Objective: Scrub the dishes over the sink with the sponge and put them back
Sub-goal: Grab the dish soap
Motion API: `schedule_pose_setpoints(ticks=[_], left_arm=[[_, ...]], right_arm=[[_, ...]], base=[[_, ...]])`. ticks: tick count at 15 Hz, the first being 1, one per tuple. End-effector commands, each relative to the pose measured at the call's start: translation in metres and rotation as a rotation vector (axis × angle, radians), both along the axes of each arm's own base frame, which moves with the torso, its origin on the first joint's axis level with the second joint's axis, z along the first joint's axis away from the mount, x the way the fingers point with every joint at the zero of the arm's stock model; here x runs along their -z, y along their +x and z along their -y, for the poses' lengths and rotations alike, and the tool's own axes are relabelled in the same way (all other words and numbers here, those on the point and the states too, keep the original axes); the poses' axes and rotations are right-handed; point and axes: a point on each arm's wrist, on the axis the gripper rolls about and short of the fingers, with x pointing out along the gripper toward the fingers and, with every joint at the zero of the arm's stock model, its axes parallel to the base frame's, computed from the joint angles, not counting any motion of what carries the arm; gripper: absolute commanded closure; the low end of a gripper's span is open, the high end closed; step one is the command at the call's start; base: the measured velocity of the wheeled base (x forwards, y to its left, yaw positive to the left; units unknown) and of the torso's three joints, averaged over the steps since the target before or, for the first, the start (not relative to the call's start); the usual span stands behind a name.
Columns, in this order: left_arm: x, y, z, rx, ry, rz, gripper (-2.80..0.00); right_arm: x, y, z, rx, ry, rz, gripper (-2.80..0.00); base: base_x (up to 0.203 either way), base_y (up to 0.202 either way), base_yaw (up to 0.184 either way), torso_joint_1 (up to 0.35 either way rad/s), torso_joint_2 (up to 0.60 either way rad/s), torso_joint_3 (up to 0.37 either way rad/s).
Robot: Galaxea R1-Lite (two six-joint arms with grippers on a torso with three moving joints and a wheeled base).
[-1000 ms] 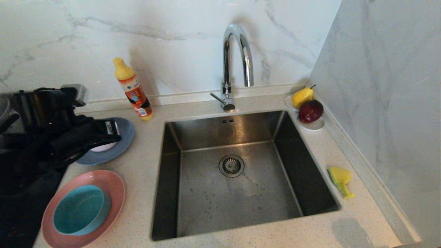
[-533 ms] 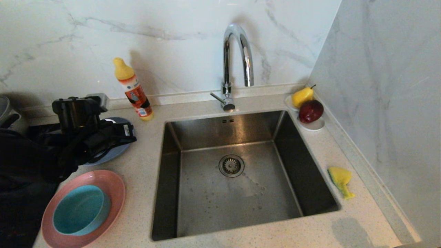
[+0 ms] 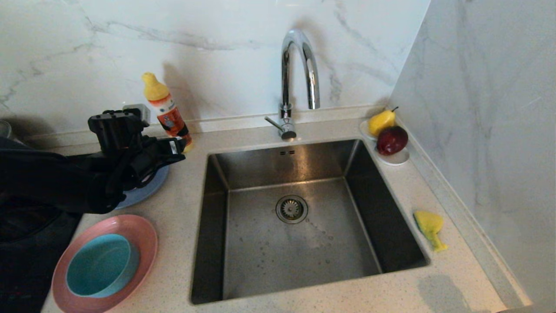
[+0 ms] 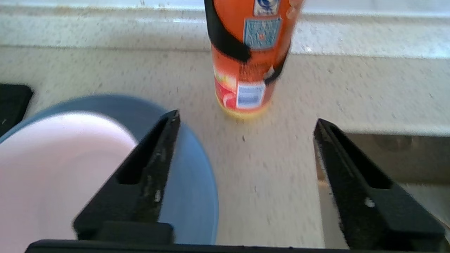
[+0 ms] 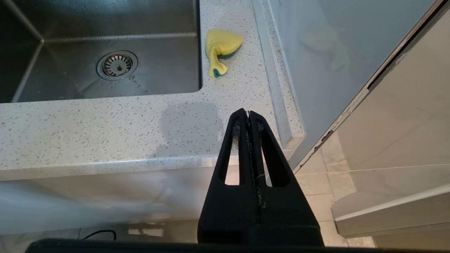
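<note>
Hovering over the left side of the speckled pale stone counter, the black left gripper had its two fingers spread wide with nothing between them. One finger hung above the round grey-blue plate, which carried the pale pink-white bowl; the other finger sat over the far-left corner of the large square brushed-steel sink. Straight ahead of the fingertips, at twelve o'clock from the gripper in the head view, stood an orange dish-soap bottle with a yellow cap, just in front of the marble back wall. At about seven o'clock from the grey-blue plate lay the round pink plate with the teal bowl resting inside it.

The sink held a round drain strainer, and a chrome gooseneck faucet rose at its twelve o'clock edge. At three o'clock from the sink, on the counter's right strip, lay the bent yellow sponge with a green layer. At one o'clock from the sink sat a small white dish with a yellow pear and a dark red apple.

The right gripper was parked off the counter's front edge, fingers pressed together and empty.
</note>
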Motion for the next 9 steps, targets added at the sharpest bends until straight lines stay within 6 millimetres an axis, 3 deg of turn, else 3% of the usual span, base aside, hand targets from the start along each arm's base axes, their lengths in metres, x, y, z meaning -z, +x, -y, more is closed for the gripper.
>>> schedule_pose_setpoints(ticks=[1, 9], left_arm=[[0.008, 0.017, 0.002, -0.001, -0.001, 0.004, -2.8], [0.016, 0.054, 0.002, -0.044, -0.005, 0.1, -2.8]], right_arm=[[0.0, 0.0, 0.0, 0.0, 0.0, 0.0, 0.0], [0.0, 0.0, 0.0, 0.0, 0.0, 0.001, 0.0]], base=[[0.0, 0.0, 0.0, 0.0, 0.0, 0.0], [0.0, 0.0, 0.0, 0.0, 0.0, 0.0]])
